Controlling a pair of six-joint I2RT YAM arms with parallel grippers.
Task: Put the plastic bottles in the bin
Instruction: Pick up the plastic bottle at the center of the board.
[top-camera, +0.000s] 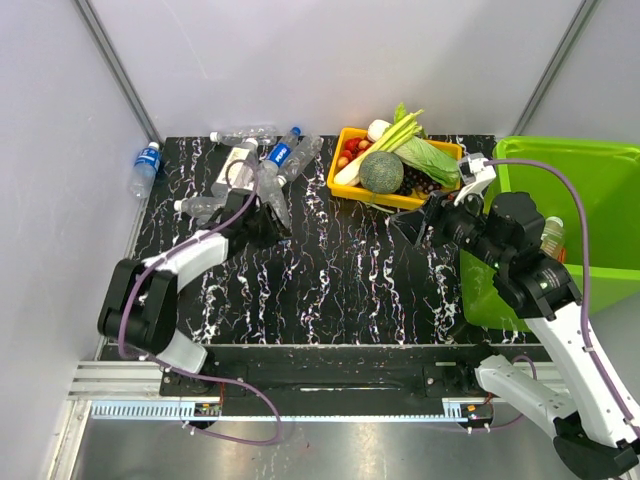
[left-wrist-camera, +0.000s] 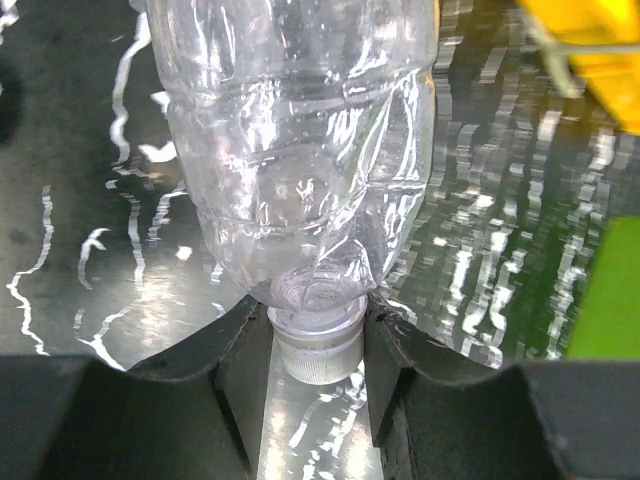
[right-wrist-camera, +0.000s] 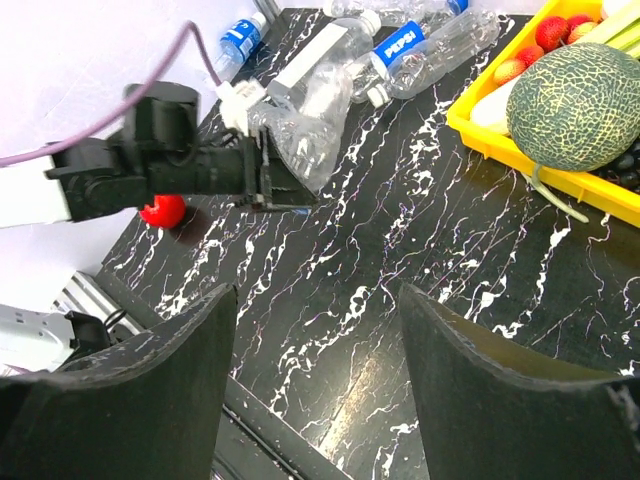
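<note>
Left gripper (left-wrist-camera: 314, 320) is low over the table (top-camera: 350, 280), jaws standing either side of the white cap (left-wrist-camera: 318, 355) of a clear bottle (left-wrist-camera: 300, 150). The bottle's body runs straight ahead of the claw, and I cannot tell whether it rests on the tabletop or is lifted off it. The fingers are at the cap, and they clamp it. Judgement: the cap end is taken because it is the stiff part, whereas the thin, creased wall would cave under a squeeze. More loose bottles (top-camera: 285, 152) lie just beyond this claw, and a stray bottle (top-camera: 147, 162) sits off the table edge to its far left. The bin (top-camera: 600, 200) is well off to the claw's right, past the yellow tray (top-camera: 338, 165), so a long carry across is likely. One bottle in the bin (top-camera: 552, 236) shows already. Right gripper (right-wrist-camera: 315, 292) has its jaws wide with nothing between them. It hangs near the bin's corner and faces the left claw, probably waiting.
</note>
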